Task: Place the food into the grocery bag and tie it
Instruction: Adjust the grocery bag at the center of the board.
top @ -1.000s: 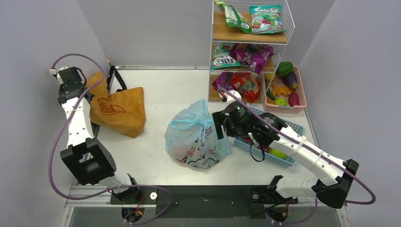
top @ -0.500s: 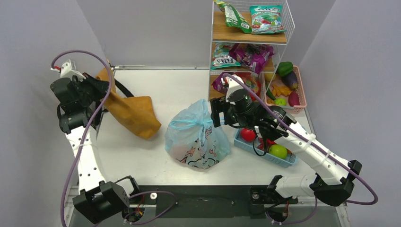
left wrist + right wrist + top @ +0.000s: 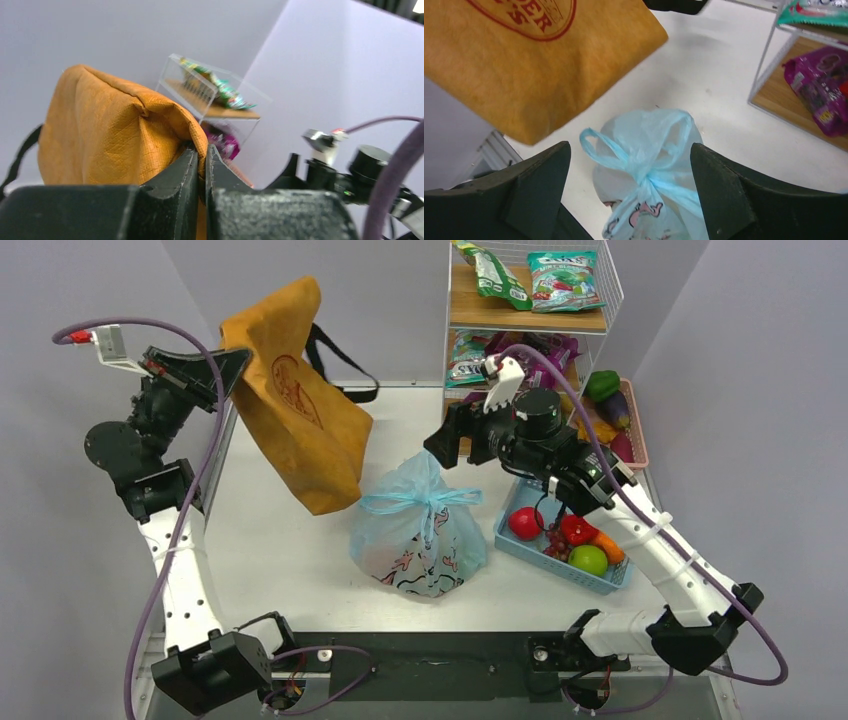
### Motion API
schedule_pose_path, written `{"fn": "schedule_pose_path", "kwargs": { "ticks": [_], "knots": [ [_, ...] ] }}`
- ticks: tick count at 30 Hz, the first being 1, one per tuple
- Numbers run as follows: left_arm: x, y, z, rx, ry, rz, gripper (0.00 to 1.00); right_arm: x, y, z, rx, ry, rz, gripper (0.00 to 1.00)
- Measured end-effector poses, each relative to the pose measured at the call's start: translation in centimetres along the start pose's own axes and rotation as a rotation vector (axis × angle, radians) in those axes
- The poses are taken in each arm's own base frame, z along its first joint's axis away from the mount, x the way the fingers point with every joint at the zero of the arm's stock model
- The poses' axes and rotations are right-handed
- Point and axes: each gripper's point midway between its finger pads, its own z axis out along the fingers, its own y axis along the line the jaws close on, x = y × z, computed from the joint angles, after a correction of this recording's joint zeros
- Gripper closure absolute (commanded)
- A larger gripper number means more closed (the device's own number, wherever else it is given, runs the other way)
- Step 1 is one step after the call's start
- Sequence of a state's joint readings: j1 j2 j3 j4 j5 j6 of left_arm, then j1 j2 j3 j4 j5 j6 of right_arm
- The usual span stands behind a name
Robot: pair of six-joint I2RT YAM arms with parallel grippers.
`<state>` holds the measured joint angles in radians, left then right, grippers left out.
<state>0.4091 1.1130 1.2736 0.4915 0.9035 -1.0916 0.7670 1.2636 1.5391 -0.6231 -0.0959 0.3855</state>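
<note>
The light blue grocery bag (image 3: 415, 530) stands in the middle of the table, its handles knotted on top (image 3: 425, 502). What is inside it is hidden. It also shows in the right wrist view (image 3: 649, 155). My right gripper (image 3: 440, 445) is open and empty, above and just behind the bag; the knot lies below and beyond its fingers (image 3: 629, 150). My left gripper (image 3: 225, 360) is shut on the top edge of the tan-orange tote (image 3: 300, 420) and holds it in the air left of the bag (image 3: 201, 155). Loose food (image 3: 588, 559) lies in a blue basket.
The blue basket (image 3: 520, 550) sits right of the bag with a red fruit (image 3: 524, 523) and other produce. A wire shelf rack (image 3: 530, 320) with snack packets stands at the back. A pink basket (image 3: 640, 455) of vegetables is beside it.
My left arm has lifted the tote off the table, up and to the right towards the bag. My right gripper has risen and drawn back from the bag's side.
</note>
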Motion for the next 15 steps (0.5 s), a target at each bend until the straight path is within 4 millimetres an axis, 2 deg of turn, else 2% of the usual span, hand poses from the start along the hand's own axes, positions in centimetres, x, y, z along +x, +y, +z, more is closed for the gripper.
{"fn": "schedule_pose_path", "kwargs": {
  "ticks": [1,5,10,15],
  "knots": [
    [-0.6,-1.3,0.1,0.047,-0.023,0.003,1.00,-0.7,0.1,0.4,-0.025,-0.017,0.017,0.15],
    [-1.9,-4.5,0.4,0.198,-0.100,-0.054,1.00,-3.0,1.3,1.8,-0.131,-0.062,0.049,0.15],
    [-2.8,-5.9,2.6,0.354,-0.080,-0.199,1.00,-4.5,3.1,3.0,-0.272,-0.096,0.081,0.15],
    [-2.9,-8.1,3.6,0.469,-0.036,-0.289,1.00,-7.7,3.4,4.1,-0.394,-0.196,0.174,0.15]
  ]
}}
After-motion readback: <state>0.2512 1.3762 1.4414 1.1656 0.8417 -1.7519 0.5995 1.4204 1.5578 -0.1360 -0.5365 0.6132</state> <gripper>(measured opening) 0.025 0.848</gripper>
